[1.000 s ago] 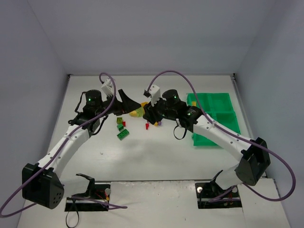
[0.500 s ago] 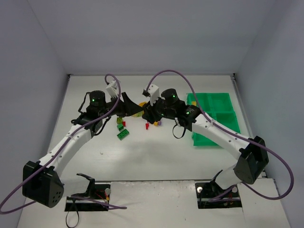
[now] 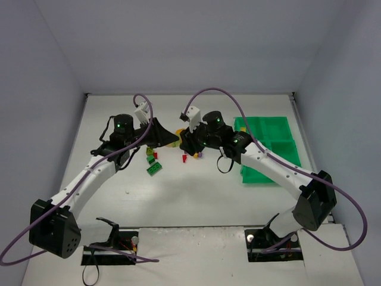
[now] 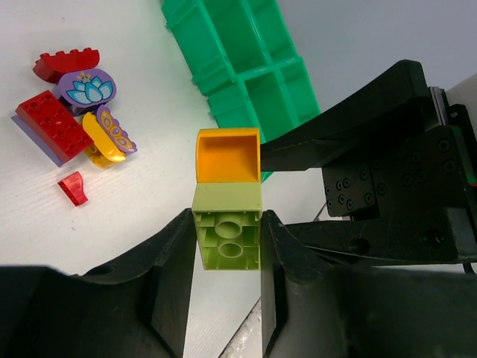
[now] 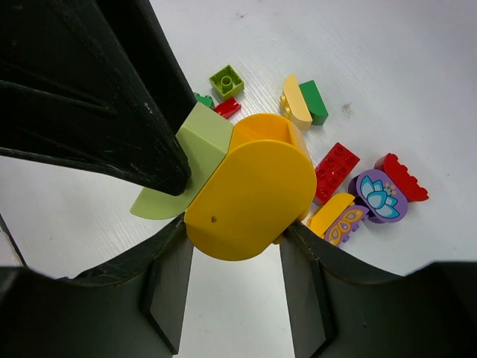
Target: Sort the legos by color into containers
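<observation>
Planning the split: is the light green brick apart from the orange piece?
No, the light green brick in the left gripper sits flush against the orange piece.

Left arm (image 3: 89, 176) and right arm (image 3: 275, 170) meeting at centre, loose legos (image 3: 154, 168) beside them, green tray (image 3: 284, 128) at right.

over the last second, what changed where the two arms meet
The left fingers moved in toward the right fingers and closed on the light green brick, which is joined to the yellow piece. The right fingers stayed clamped on that yellow piece. The loose bricks on the table and the green tray did not move.
</observation>
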Robot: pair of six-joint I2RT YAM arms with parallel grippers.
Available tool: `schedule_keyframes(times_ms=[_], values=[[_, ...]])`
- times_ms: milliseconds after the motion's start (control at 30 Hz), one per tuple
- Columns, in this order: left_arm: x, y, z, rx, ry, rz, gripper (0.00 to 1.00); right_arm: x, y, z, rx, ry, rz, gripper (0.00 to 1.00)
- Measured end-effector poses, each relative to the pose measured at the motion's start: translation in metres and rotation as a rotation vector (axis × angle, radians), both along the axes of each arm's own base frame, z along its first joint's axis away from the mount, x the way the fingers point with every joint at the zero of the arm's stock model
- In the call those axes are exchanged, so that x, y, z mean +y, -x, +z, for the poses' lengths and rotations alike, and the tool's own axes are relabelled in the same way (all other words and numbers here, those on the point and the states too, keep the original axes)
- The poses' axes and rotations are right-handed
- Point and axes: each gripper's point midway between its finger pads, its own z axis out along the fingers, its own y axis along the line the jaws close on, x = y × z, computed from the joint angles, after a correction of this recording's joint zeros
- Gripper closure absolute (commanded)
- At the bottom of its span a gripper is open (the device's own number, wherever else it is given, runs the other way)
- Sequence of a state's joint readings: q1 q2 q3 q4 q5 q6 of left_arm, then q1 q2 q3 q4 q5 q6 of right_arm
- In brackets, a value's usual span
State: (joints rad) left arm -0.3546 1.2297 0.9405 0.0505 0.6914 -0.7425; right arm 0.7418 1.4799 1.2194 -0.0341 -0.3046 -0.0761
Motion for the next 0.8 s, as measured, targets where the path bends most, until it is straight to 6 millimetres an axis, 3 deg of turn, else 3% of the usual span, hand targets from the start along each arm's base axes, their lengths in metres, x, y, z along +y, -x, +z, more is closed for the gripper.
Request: schedule_keyframes(times_ms=[300, 500, 733, 800], values=[[0.001, 0.002, -0.004, 0.003, -0.019, -0.008, 1.0, -0.006, -0.002, -0.008, 0.015, -0.008, 0.011, 1.0], [0.008, 0.003, -0.011, 0.033, -0.036, -0.005, 1.0, -0.046, -0.031, -0.026, 0.02, 0.044, -0.124, 1.0], [0.012, 0.004, -0.013, 0.034, -0.047, -0.002, 1.0, -0.067, -0.045, -0.029, 0.007, 0.068, -0.195, 1.0], [0.014, 0.007, -0.016, 0.045, -0.061, 0.002, 1.0, -0.088, -0.059, -0.03, 0.007, 0.079, -0.273, 1.0]])
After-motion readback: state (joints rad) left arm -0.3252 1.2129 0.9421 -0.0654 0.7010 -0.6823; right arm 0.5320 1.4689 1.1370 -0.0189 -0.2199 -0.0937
